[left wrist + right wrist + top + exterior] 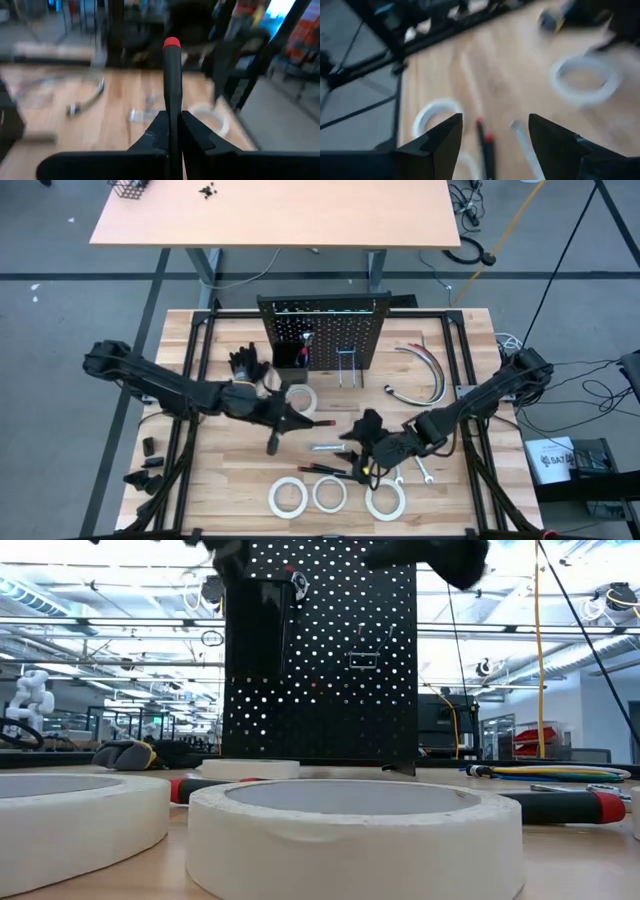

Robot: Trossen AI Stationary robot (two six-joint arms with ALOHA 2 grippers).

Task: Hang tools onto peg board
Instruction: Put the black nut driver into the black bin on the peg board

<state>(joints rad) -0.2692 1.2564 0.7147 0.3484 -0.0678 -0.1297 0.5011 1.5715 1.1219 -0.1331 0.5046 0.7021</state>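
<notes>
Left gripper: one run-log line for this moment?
left gripper: shut on screwdriver, above table | right gripper: open, over screwdrivers by tape rolls | peg board: upright

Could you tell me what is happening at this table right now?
The left gripper is shut on a screwdriver and holds it above the table, in front of the peg board. The right gripper hovers open over the screwdrivers and tape rolls lying on the table.
</notes>
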